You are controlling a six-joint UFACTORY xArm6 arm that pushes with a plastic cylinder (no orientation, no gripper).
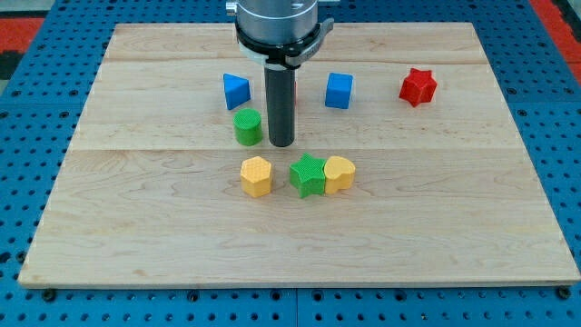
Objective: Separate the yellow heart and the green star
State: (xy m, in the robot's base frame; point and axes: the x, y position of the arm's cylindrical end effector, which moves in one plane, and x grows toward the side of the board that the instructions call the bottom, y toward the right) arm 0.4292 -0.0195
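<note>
The tool here is a plain dark rod with no jaws to open or close; its tip point(281, 144) rests on the counter point(454, 236) and grips nothing, touching no block that can be made out. It stands just right of the green cylinder point(247, 126), with a narrow gap between them, and a little farther from the viewer than the front row of blocks. Just beyond the tip toward the near edge, and slightly right, lies the green star point(308, 175), with the yellow heart point(339, 173) pressed against its right side; the two are touching, so the separation is not yet done. Left of the star, with a small gap, sits a yellow hexagonal block point(256, 176). In the far row are a blue block point(236, 90) at left, a blue cube point(339, 90) right of the rod, and a red star point(418, 86) farther right; something reddish shows behind the rod but cannot be identified. Assessment: the seam between star and heart is too tight to wedge into safely. The sounder method appears to be to bring the tip around to the left face of the heart or the right face of the star from the far side and push one block sideways. Pushing the heart rightward is preferable, since the counter is open there, whereas pushing the star left risks driving it into the yellow hexagonal block. Contact should be centred, as an off-centre push would likely spin the block.
</note>
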